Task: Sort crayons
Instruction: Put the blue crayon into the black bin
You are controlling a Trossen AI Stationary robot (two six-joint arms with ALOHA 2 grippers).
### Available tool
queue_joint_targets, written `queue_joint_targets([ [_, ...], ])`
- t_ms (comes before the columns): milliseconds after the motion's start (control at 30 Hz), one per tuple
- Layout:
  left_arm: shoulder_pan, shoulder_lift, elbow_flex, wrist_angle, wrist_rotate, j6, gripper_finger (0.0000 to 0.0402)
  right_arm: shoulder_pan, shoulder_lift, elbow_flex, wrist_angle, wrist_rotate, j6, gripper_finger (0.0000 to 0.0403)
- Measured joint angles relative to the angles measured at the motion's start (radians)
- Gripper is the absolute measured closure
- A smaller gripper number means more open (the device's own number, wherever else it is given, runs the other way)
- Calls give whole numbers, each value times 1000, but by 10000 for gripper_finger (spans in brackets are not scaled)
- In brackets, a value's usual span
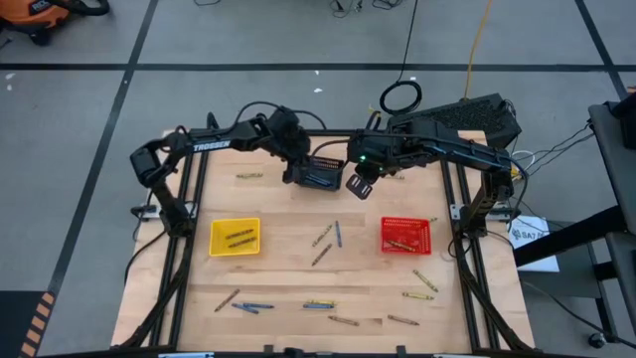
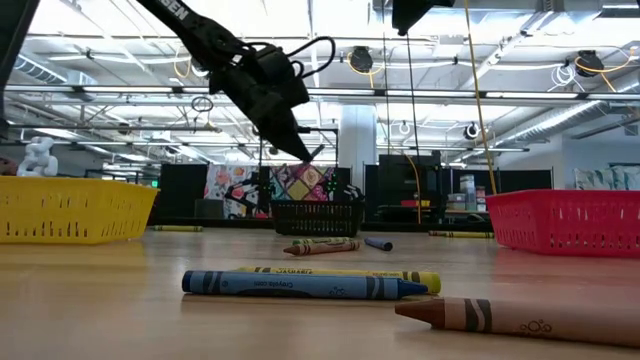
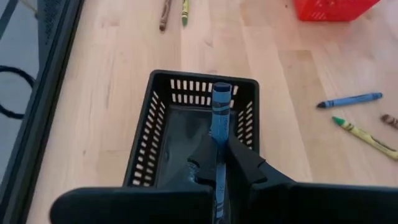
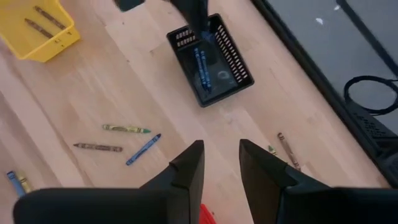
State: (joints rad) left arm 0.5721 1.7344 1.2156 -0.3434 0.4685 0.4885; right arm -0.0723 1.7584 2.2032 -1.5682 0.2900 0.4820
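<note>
Over the black basket (image 3: 163,134) at the far middle of the table (image 1: 288,261), a blue crayon (image 3: 220,118) hangs nipped between the fingers of the left gripper (image 3: 217,163), its free end pointing down into the basket. From the right wrist view, another blue crayon (image 4: 200,62) lies on the basket's floor. The left gripper (image 1: 296,167) sits right above the basket's left end, fingers clamped on the crayon.

Just right of the basket, the right gripper (image 1: 360,183) hovers above bare wood, its fingers (image 4: 190,165) apart with nothing between them.

Nearer me, the yellow basket (image 1: 235,237) sits on the left with a couple of brownish crayons inside, and the red basket (image 1: 405,235) sits on the right with some crayons in it too. Between them lie three loose ones, one green, one brown and one blue (image 1: 338,234). One more (image 1: 248,176) lies at the far left, well away from the rest.

Along the near edge the other crayons are scattered: a brown and two blue (image 1: 251,306) at the left, a blue and yellow pair (image 1: 318,304) in the middle, and olive and brown ones (image 1: 424,281) toward the right. From table height, a blue crayon (image 2: 300,285) lies just in front of a yellow one (image 2: 345,272), with a brown one (image 2: 515,317) closest of all.
</note>
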Motion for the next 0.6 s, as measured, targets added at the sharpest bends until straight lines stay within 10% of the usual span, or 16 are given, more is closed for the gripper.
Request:
queue_joint_targets([
  [600,-28,89,0,48,-32,-12,361,0,0,0,-2,-2,-49,314],
])
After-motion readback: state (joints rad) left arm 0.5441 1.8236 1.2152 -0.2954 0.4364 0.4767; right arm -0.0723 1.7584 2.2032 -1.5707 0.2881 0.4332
